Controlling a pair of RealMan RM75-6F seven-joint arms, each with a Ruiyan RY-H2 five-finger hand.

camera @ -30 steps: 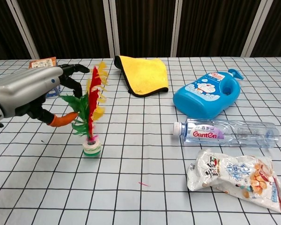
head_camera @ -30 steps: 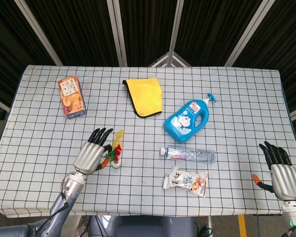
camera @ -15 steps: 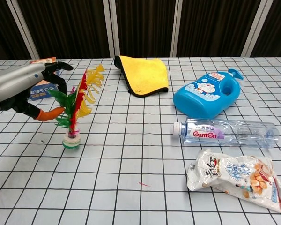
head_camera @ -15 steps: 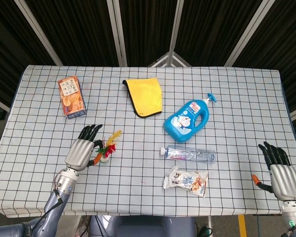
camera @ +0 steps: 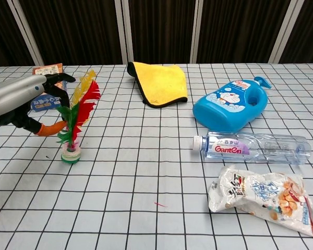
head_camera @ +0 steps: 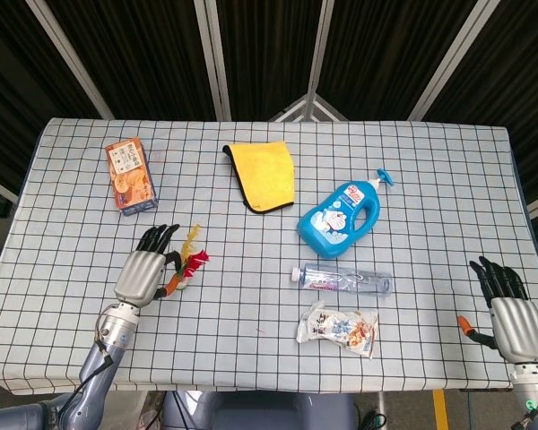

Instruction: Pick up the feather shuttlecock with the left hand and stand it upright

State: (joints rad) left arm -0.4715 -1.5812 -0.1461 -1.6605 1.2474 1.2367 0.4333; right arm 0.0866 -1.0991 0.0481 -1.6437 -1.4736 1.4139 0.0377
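The feather shuttlecock (camera: 78, 112) has red, yellow and green feathers and a white-and-green base. It stands nearly upright at the left of the checked table, base down at the cloth, feathers leaning slightly right. My left hand (camera: 21, 101) is just left of it, with the orange-tipped thumb and dark fingers around the green lower feathers. The head view shows the shuttlecock (head_camera: 190, 263) against the left hand (head_camera: 142, 273). My right hand (head_camera: 511, 315) lies at the near right corner, fingers spread, holding nothing.
An orange box (head_camera: 130, 176) lies at the far left, a yellow cloth (head_camera: 262, 175) at the far middle. A blue bottle (head_camera: 341, 219), a clear water bottle (head_camera: 342, 279) and a snack bag (head_camera: 339, 327) lie right of centre.
My left hand has carried the shuttlecock leftward across the table, still near upright. The right hand has not moved.
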